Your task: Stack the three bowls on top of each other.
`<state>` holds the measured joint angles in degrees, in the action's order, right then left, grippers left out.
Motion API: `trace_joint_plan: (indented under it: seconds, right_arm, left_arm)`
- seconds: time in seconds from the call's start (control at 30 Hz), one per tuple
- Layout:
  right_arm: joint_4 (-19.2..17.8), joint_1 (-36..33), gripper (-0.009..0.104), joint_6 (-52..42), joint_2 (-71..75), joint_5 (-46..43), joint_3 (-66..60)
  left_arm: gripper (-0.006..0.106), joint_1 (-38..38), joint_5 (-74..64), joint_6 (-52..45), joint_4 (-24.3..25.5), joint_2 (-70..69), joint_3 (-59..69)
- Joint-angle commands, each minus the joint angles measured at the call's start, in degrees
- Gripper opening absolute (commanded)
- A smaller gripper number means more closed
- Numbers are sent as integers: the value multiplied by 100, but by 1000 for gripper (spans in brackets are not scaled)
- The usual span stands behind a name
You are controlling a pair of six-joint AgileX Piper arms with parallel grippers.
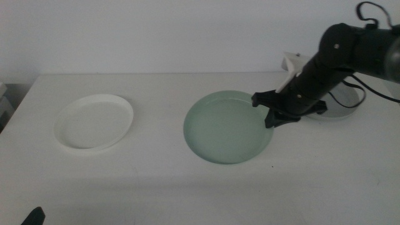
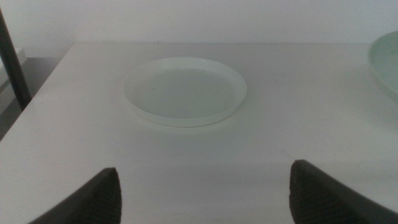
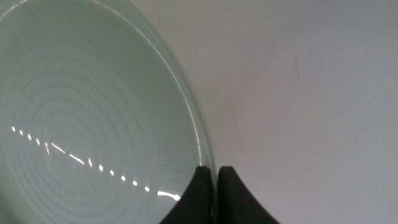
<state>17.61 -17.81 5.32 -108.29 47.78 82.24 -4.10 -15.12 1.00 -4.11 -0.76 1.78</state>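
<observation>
The pale mint green bowl [image 1: 228, 127] is held up above mid-table. My right gripper [image 1: 267, 110] comes in from the right and is shut on its right rim. The right wrist view shows the two jaws pinched on that rim [image 3: 216, 169], with the green bowl [image 3: 87, 118] filling the left half of the frame. The bowl is lifted off the table. The white bowl [image 1: 94, 120] sits on the table at the left, also in the left wrist view [image 2: 185, 90]. The grey bowl [image 1: 345, 107] sits at the right, mostly hidden behind the right arm. My left gripper [image 2: 205, 193] is open and empty, waiting at the bottom left edge [image 1: 33, 217].
A pale boxy part is mounted on the right arm. The table's left edge [image 1: 19, 106] is near the white bowl. A dark post [image 2: 12, 62] stands off the table's left side. The green bowl's rim shows in the left wrist view [image 2: 387, 59].
</observation>
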Motion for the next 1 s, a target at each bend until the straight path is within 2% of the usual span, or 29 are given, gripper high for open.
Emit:
trace_joint_plan:
  seconds: [0.0, 0.43, 0.53, 0.8, 0.9, 0.97]
  right_arm:
    - [71, 45, -1, 9, -41, 32, 478]
    - [67, 40, -1, -240, -1078, 62, 863]
    - [37, 40, 2, -312, -1130, 62, 863]
    - [-23, 46, 45, -306, -733, 93, 863]
    - [-197, 46, 57, -314, -236, 100, 868]
    - [-380, 92, 61, -314, 105, 121, 949]
  left_arm:
    - [91, 7, 414, 53, -4, -78, -26]
    - [91, 7, 414, 53, -4, -78, -26]
    - [91, 7, 414, 53, -4, -78, -26]
    - [91, 7, 414, 53, -4, -78, -26]
    - [91, 7, 414, 53, -4, -78, -26]
    - [91, 7, 414, 53, -4, -78, -26]
